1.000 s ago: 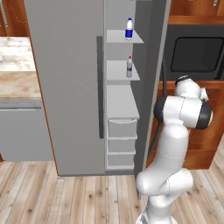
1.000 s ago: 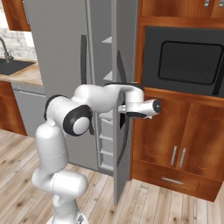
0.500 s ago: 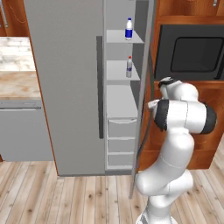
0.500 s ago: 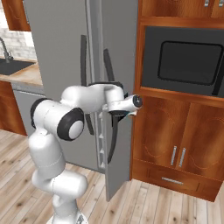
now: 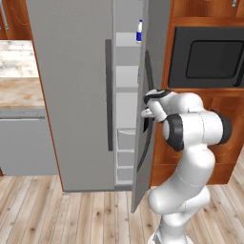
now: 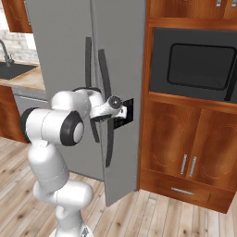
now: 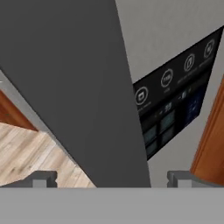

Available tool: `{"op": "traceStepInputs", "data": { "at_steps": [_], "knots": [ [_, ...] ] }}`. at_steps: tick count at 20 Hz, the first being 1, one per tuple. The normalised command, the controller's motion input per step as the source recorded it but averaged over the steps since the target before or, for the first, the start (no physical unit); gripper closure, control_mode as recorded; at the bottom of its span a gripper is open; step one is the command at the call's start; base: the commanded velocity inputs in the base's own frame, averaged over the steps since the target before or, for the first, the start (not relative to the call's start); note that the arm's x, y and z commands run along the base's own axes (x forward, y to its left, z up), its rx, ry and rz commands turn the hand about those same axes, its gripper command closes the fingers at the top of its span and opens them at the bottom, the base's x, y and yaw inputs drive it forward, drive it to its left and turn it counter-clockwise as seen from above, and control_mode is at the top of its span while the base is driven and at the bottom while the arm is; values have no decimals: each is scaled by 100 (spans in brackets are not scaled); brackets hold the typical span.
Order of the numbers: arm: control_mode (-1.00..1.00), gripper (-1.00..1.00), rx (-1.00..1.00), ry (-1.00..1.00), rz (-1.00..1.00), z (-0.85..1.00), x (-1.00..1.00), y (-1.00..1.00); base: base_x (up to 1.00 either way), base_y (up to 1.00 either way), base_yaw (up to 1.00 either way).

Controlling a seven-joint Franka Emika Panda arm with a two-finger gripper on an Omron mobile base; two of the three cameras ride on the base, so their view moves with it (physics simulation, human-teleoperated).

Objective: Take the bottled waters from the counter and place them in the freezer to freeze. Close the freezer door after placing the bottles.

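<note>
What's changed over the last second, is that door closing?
Yes. The gripper, open and holding nothing, has pushed the freezer door further toward shut; a wide gap remains. The blue-capped bottle remains on the top shelf. The other door has stayed shut.

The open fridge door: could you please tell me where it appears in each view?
Left base view: the door stands nearly edge-on at centre, running from the top down to the floor.
Right base view: its grey face fills the centre, left of the microwave.
Hand view: its pale face is at upper right.
Shared landmark: the door's dark handle.
</note>
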Motion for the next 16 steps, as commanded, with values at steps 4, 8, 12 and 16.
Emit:
{"op": "traceStepInputs", "data": {
  "at_steps": [4,8,12,16],
  "knots": [
    [-100,-100,-8,0,-15,0,54,31,0,0,0],
    [-100,-100,-4,0,-9,0,57,12,0,0,0],
    [-100,-100,-3,0,-8,0,54,3,0,0,0],
    [-100,-100,-4,0,-9,0,52,1,0,0,0]
  ]
}}
